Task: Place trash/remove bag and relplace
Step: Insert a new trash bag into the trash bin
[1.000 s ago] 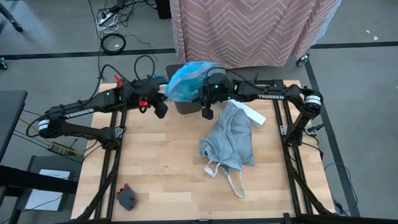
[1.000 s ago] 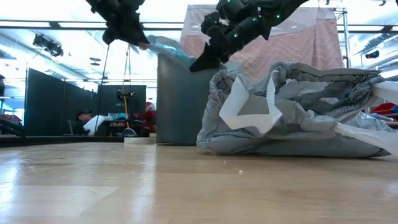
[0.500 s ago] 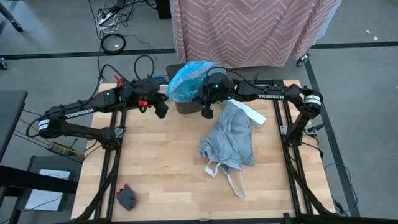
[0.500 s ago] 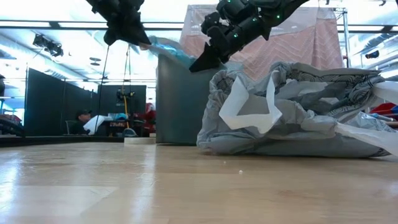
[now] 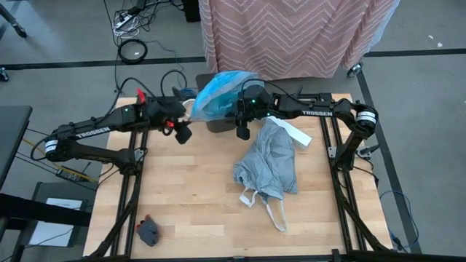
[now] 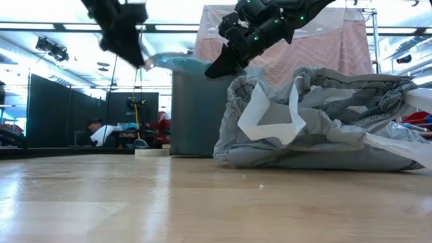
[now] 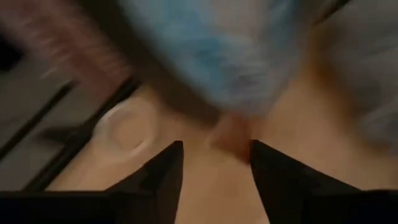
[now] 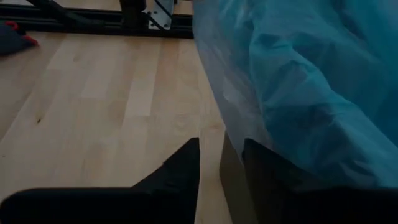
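Observation:
A turquoise-blue bag (image 5: pixel 218 93) lies bunched over the mouth of a dark grey bin (image 6: pixel 196 111) at the table's far edge. The light grey bag (image 5: pixel 269 160) lies crumpled on the table near the bin, its loop handles toward the near edge. My left gripper (image 5: pixel 182 133) hangs open just left of the bin, and the blue bag's edge (image 6: pixel 154 61) reaches out toward its fingertips. My right gripper (image 5: pixel 242 132) stands open at the bin's right corner, with the bin wall (image 8: pixel 231 171) and blue film in its gap. The trash is out of view. My left gripper is open beside the blue bag's left edge (image 6: pixel 154 61); I cannot tell whether a finger touches it. My right gripper is open around the bin's corner and the blue bag's hanging edge (image 8: pixel 233 134), slanting down from the table's right; I cannot tell whether its fingers touch either.
A white tape ring (image 7: pixel 127 127) lies on the table left of the bin. A long white box (image 5: pixel 295 133) pokes out from under the grey bag. A small dark and red object (image 5: pixel 148 231) lies at the near left. The middle left of the table is bare wood.
My left gripper has moved a little toward the table's left edge and tipped further down. The blue bag's left edge, which sloped up toward that gripper, now lies lower and flatter over the bin's rim. My right arm has kept still.

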You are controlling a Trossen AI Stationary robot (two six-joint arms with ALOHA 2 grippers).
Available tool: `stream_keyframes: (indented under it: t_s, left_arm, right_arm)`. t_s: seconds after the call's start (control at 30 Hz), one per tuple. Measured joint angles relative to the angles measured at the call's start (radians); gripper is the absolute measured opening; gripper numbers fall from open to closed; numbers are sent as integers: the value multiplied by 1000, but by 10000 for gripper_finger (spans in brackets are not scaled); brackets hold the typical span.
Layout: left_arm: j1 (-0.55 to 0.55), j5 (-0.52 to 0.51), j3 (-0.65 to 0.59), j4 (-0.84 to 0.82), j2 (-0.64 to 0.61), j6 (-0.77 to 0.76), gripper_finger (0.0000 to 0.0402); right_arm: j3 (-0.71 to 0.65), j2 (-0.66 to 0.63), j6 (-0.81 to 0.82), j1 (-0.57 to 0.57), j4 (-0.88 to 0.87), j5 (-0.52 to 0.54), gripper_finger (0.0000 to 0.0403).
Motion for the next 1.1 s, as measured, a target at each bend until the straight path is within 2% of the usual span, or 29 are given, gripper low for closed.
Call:
stream_keyframes:
  t_s: [0.13, 0.23, 0.4, 0.53, 0.67, 0.8, 0.87, 0.9, 0.97, 1.03, 1.1]
  left_arm:
    - [1, -191, 0, -110, -8, -84, 214]
    - [1, -267, 0, -118, -8, -162, 220]
    - [1, -362, 0, 33, -15, -230, 219]
    - [1, -480, 1, 196, -18, -220, 219]
    - [26, -519, 1, 329, -17, -82, 219]
    - [80, -748, 17, 358, -24, 7, 218]
    - [150, -823, 31, 398, -29, 14, 218]
    - [202, -810, 32, 436, -30, 33, 218]
    - [327, -643, 23, 545, -24, 87, 218]
    - [455, -401, 8, 656, 0, 114, 218]
    - [565, -236, 6, 712, 39, 73, 216]
  right_arm:
    - [0, 0, 1, 0, -1, 1, 117]
    - [0, 0, 13, 7, -16, -1, 116]
    - [6, -45, 53, 38, -73, -94, 116]
    - [33, -102, 22, 67, -76, -105, 116]
    - [46, -106, -48, 75, -75, 9, 116]
    - [94, -139, -210, 56, -111, 189, 113]
    - [138, -170, -323, 35, -41, 316, 106]
    - [159, -178, -368, 18, 7, 384, 100]
    - [201, -178, -419, -49, 92, 464, 81]
    - [239, -164, -379, -143, 108, 466, 51]
    - [257, -148, -284, -228, 93, 424, 17]
